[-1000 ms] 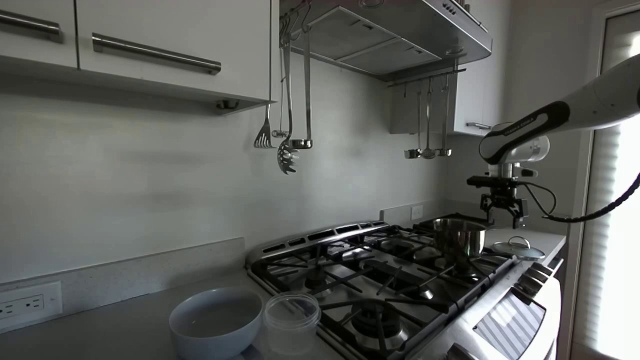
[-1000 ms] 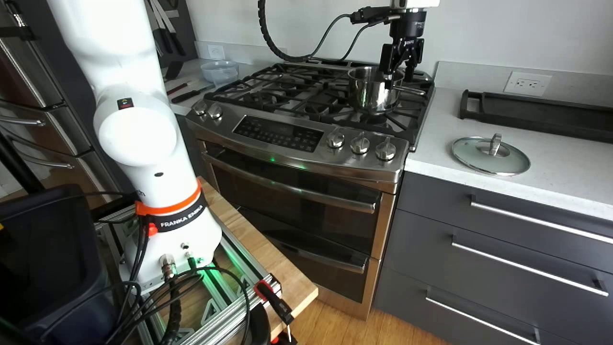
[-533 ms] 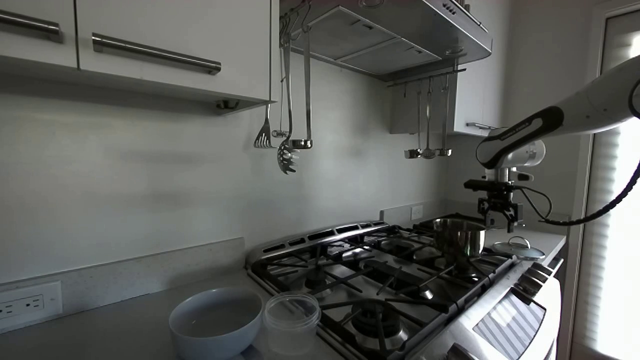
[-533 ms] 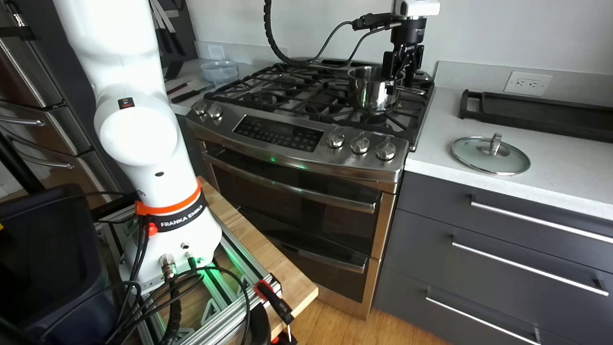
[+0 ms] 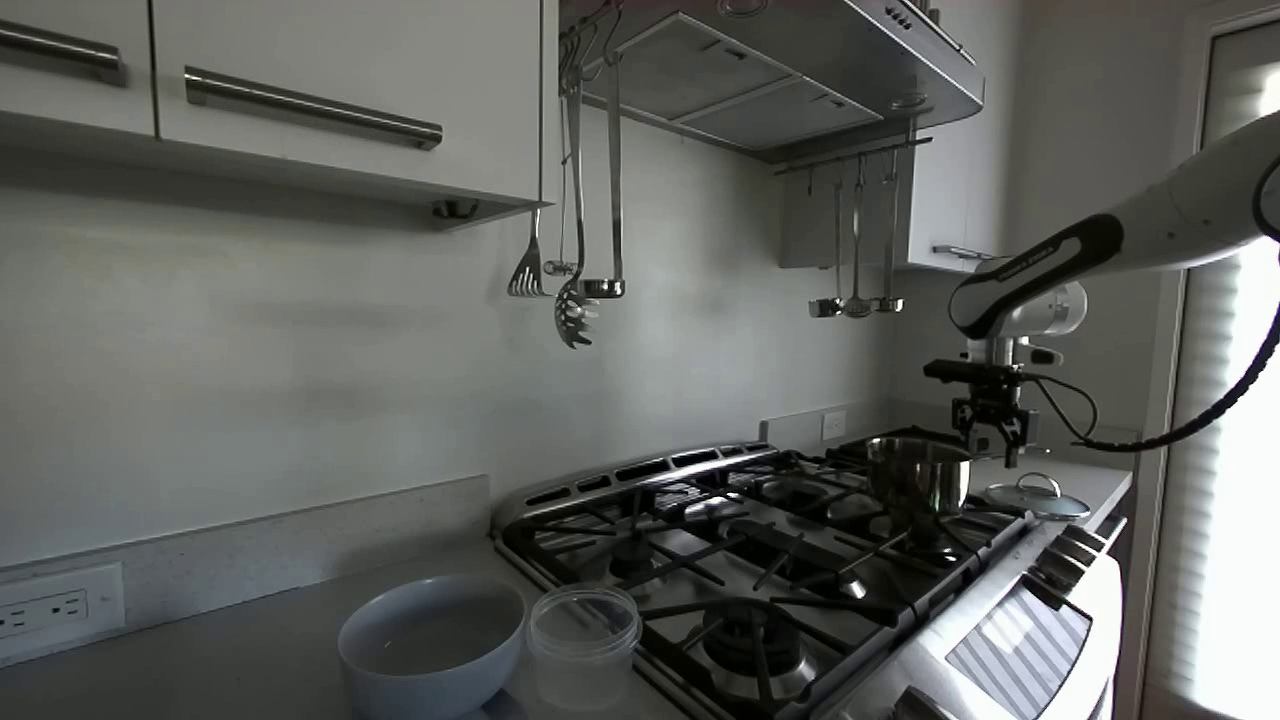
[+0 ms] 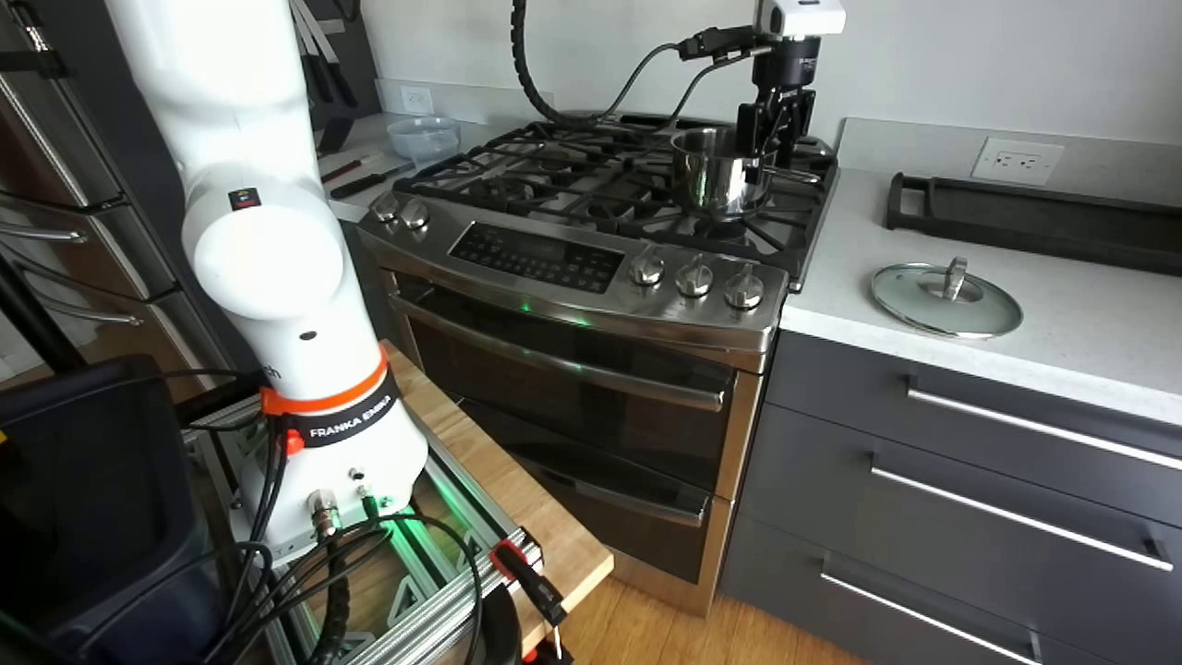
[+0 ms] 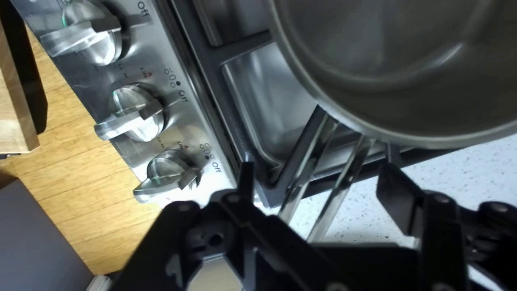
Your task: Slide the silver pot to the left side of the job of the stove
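Downturned claw (image 7: 319, 180), spread wide.

You've got one gripper (image 7: 317, 173), one stove (image 6: 572, 416) with five knobs (image 6: 693, 278) and two oven handles (image 6: 637, 385) showing, one silver pot (image 6: 709, 187), one lid (image 6: 919, 300), one black tray (image 6: 1039, 219), three dark drawers (image 6: 831, 445), one pale bowl (image 5: 430, 690), one translucent tub (image 5: 584, 668).

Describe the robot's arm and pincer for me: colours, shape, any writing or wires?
The arm is white, built of smooth rounded segments. Low on it are an orange ring and a black band lettered FRANKA EMIKA. A ribbed black cable runs outside it. The pincer is black and angular, with two jointed fingers.
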Robot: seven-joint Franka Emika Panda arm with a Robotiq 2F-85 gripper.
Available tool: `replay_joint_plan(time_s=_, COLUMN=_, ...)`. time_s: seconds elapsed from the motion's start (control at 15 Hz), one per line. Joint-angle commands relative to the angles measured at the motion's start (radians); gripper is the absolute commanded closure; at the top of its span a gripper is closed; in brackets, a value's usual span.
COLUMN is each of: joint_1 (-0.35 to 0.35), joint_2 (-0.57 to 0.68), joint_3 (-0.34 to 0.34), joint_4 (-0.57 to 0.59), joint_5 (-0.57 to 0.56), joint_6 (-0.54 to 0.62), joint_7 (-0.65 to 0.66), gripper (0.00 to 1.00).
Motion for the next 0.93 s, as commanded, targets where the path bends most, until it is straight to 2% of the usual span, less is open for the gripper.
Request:
replay_joint_plan(time_s=0.0, joint_1=0.015, joint_2=0.011, joint_3=-0.019, joint_4=0.013, joint_5=0.034, joint_6=0.012, joint_7=-0.004, gripper=0.29)
replay_joint_plan(time_s=0.07, joint_1=0.015, joint_2=0.011, joint_3=-0.019, joint_4=0.014, joint_5=0.037, joint_6=0.012, joint_7=-0.004, gripper=0.39)
replay_joint_plan(time_s=0.2, joint_1=0.016, joint_2=0.011, joint_3=-0.02, joint_4=0.018, joint_5=0.043, joint_6=0.011, joint_7=-0.005, gripper=0.4)
replay_joint_plan(time_s=0.27, joint_1=0.016, joint_2=0.012, joint_3=-0.02, joint_4=0.019, joint_5=0.045, joint_6=0.011, joint_7=-0.005, gripper=0.46)
replay_joint_plan(time_s=0.33, joint_1=0.016, joint_2=0.013, joint_3=-0.021, joint_4=0.022, joint_5=0.044, joint_6=0.01, joint_7=-0.003, gripper=0.43)
replay_joint_plan(time_s=0.47, joint_1=0.016, joint_2=0.015, joint_3=-0.022, joint_4=0.023, joint_5=0.048, joint_6=0.01, joint_7=-0.004, gripper=0.45)
replay_joint_plan(time_s=0.67, joint_1=0.017, joint_2=0.017, joint_3=-0.024, joint_4=0.026, joint_5=0.048, joint_6=0.009, joint_7=-0.002, gripper=0.54)
replay_joint_plan(time_s=0.8, joint_1=0.017, joint_2=0.019, joint_3=-0.024, joint_4=0.028, joint_5=0.049, joint_6=0.008, joint_7=-0.003, gripper=0.56)
replay_joint_plan(time_s=0.87, joint_1=0.017, joint_2=0.02, joint_3=-0.024, joint_4=0.029, joint_5=0.05, joint_6=0.007, joint_7=-0.004, gripper=0.65)
